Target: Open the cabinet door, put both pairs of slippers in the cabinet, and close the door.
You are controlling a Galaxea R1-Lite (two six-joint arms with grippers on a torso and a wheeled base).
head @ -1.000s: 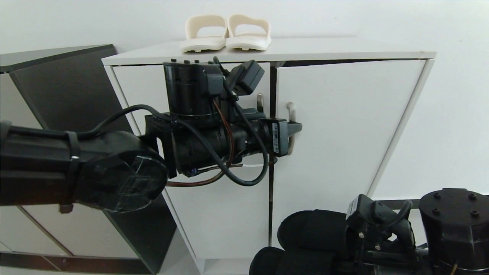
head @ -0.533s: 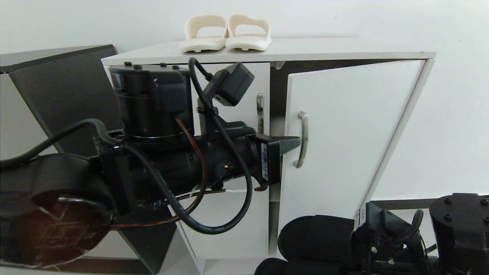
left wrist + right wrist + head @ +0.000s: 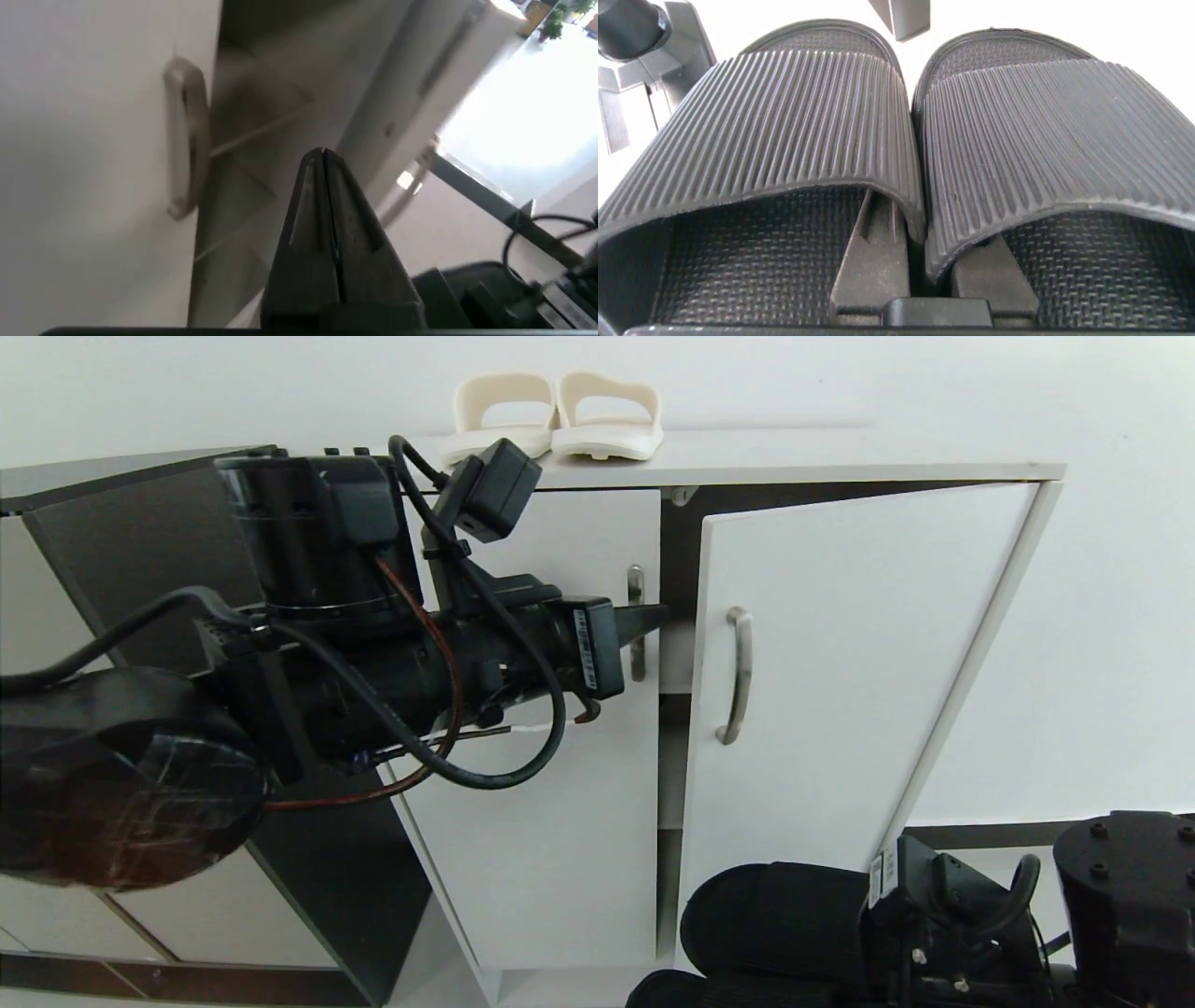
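The white cabinet point(image 3: 794, 453) has two doors. The right door point(image 3: 840, 644) is open a little way and the left door point(image 3: 560, 840) is shut. In the dark gap between them you can see a shelf point(image 3: 266, 93) inside. The left gripper point(image 3: 658, 613) is up in front of that gap. Its jaws are pressed tight together with nothing in them, and they point into the cabinet. Just beside the jaws, on the shut door's side, is the left door handle point(image 3: 636, 581), near them but not touching. The right door handle point(image 3: 738, 677) is a bit further off on the other side of the jaws. High above the jaws, on the cabinet's top, sits a pair of cream slippers point(image 3: 557, 418), side by side. Low down and off to the right of those jaws, the right gripper point(image 3: 924, 233) holds the pair of black slippers point(image 3: 775, 915) in front of the bottom of the open door. Its jaws go one into each slipper and squeeze the two inner sides together, so both slippers are held as one bunch. A dark cabinet point(image 3: 140, 523) stands beside the white one, on the left, behind the left arm
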